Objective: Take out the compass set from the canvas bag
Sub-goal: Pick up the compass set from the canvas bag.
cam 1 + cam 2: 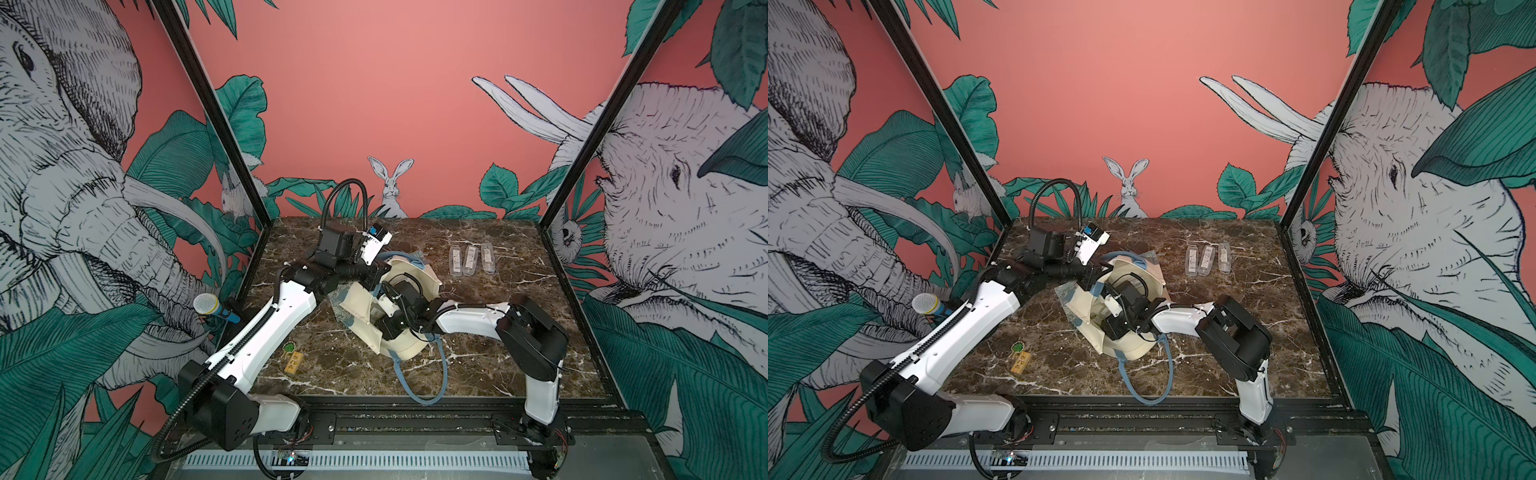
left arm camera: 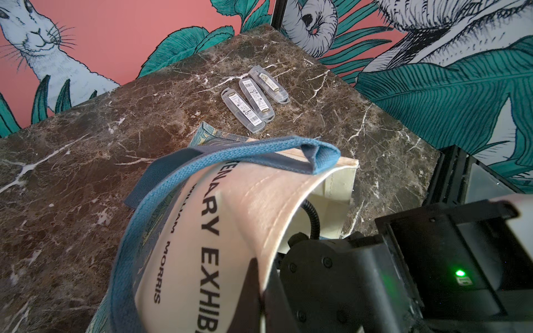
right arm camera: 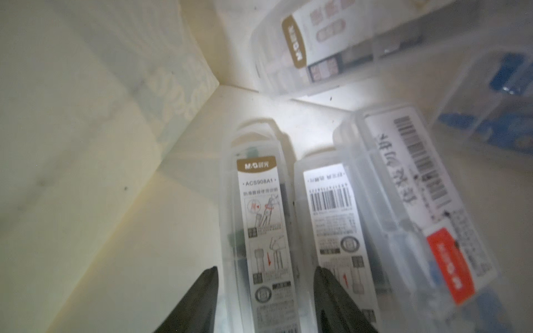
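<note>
While left gripper (image 1: pixel 380 272) pinches shut on the rim of the canvas bag (image 2: pixel 259 196) | right gripper (image 3: pixel 265 269) inside the bag, jaws part-open, clamping nothing | compass set (image 3: pixel 256 207) straight ahead between them, long axis running away toward the bag's inner corner.

**Around the Marble Desk**

A brown marble desk (image 1: pixel 519 332) with white veins fills the middle of both top views. Near its left front lies a small wooden tag (image 1: pixel 294 362) with a green tree charm (image 1: pixel 288 348) touching its far end. A microphone (image 1: pixel 206 304) with a silver head and blue-yellow handle sits at the desk's left edge. Black frame posts (image 1: pixel 208 108) rise at the far corners. Behind is a pink mural with a rabbit (image 1: pixel 390 187), elephants (image 1: pixel 62 187) and green leaves.
</note>
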Tool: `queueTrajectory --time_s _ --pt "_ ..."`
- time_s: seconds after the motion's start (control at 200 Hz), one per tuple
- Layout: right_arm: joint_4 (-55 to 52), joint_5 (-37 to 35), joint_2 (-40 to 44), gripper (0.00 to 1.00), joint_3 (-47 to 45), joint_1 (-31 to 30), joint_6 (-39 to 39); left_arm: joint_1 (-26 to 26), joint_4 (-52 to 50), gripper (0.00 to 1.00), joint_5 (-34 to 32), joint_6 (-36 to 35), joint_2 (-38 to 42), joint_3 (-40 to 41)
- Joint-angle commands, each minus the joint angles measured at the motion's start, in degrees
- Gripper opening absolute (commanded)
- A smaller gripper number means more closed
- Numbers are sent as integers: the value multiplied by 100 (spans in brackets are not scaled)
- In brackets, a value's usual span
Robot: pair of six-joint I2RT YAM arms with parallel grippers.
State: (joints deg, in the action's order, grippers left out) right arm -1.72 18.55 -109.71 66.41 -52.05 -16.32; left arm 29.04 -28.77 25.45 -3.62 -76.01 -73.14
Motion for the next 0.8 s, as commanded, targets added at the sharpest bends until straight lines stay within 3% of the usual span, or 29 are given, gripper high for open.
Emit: queueTrajectory --time_s 0.0,0.18,0.225,0.285,0.335,0.64,0.795 --pt "-904 91 186 55 -93 12 -30 -8 188 0 65 -44 183 -36" --pt "-1008 101 100 62 -66 9 -60 -12 195 0 89 -34 183 -38" --pt "-991 161 28 66 -37 1 -95 -10 191 0 100 -34 183 -42" --pt "-948 211 -60 82 3 -23 -116 -10 190 0 107 -30 192 -29" --pt "-903 184 -117 84 51 -47 -118 -12 190 0 113 -26 192 -38" --pt "-1443 -628 -251 66 467 -125 199 -10 177 0 78 -44 235 -7" --pt "-1586 -680 -19 56 354 -143 265 -8 191 0 65 -48 227 2"
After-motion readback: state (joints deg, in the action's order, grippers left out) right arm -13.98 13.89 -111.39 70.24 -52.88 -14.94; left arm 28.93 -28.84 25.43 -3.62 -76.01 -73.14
